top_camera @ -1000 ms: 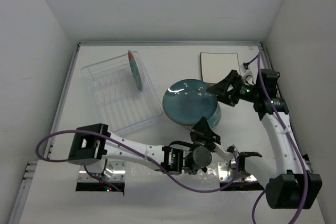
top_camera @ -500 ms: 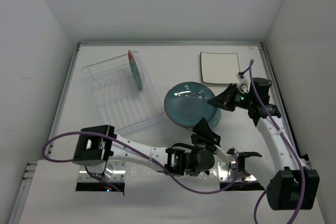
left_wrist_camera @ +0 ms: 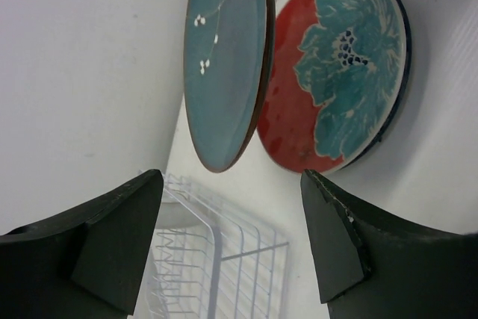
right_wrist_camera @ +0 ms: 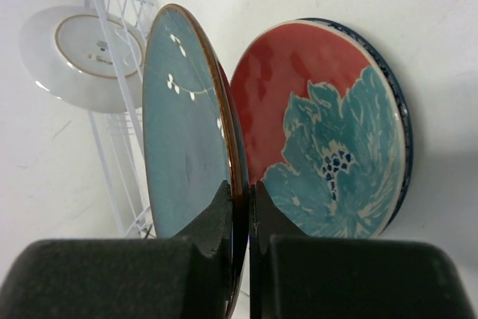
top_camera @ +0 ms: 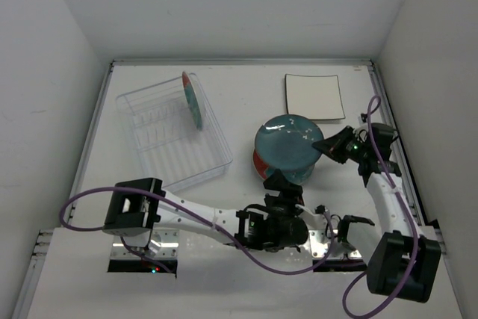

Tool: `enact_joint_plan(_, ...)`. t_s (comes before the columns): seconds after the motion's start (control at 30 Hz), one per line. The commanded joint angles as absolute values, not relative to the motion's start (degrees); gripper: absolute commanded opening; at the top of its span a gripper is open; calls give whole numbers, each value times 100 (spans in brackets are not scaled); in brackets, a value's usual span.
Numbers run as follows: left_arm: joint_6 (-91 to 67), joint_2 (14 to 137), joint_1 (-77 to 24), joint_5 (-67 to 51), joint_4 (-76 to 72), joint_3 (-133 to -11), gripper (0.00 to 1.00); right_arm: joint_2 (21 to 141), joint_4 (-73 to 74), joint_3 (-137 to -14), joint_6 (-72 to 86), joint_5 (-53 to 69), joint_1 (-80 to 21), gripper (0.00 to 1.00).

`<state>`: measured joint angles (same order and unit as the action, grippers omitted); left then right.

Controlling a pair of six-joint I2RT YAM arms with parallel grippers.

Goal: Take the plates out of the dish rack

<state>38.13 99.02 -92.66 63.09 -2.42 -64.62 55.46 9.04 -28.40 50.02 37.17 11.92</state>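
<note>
The right claw point(right_wrist_camera: 240, 192) is pinched narrow on the rim of a round teal-blue glazed plate with small white blossoms point(right_wrist_camera: 187, 147). It holds that plate slightly tilted, face up, over a round red plate with a large teal flower and dark blue rim point(right_wrist_camera: 328, 132), which lies flat on the white counter point(top_camera: 246, 95). Whether the two plates touch cannot be told. From above, this pair sits just right of the counter's centre, with the claw point(top_camera: 325, 147) at the teal plate's point(top_camera: 290, 147) 3 o'clock and a sliver of the red plate point(top_camera: 260, 162) showing at its 8 o'clock. The left claw point(left_wrist_camera: 231, 177) is spread wide and holds nothing. It hovers at the pair's 6 o'clock point(top_camera: 281, 182), looking at both plates' faces point(left_wrist_camera: 224, 65) point(left_wrist_camera: 336, 72). The clear ribbed plastic rectangular dish rack point(top_camera: 173, 140) lies at 10 o'clock on the counter, well apart from the pair. A round plate with a red and teal face and a white underside point(top_camera: 193, 100) stands upright on edge near its far right side. A square cream plate point(top_camera: 314, 96) lies flat at 1 o'clock, near the back edge.
</note>
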Motion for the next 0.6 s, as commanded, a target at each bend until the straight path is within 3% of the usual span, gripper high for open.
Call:
enact_joint_plan(0.0, 2517, 9643, -9334, 6328, 746, -6811, 72, 5475, 481, -2988, 4809, 4368, 1266, 0)
enact_joint_plan(0.13, 1680, 8976, -9334, 5856, 1483, -6996, 75, 5563, 616, -2779, 4474, 4289, 1292, 0)
enact_joint_plan(0.4, 800, 8209, -9316, 4546, 1521, -6698, 81, 5757, 325, -2487, 4421, 4421, 1292, 0)
enact_joint_plan(0.57, 177, 8068, -9115, 5044, 1685, -6889, 87, 5950, 150, -2435, 4386, 4447, 1292, 0)
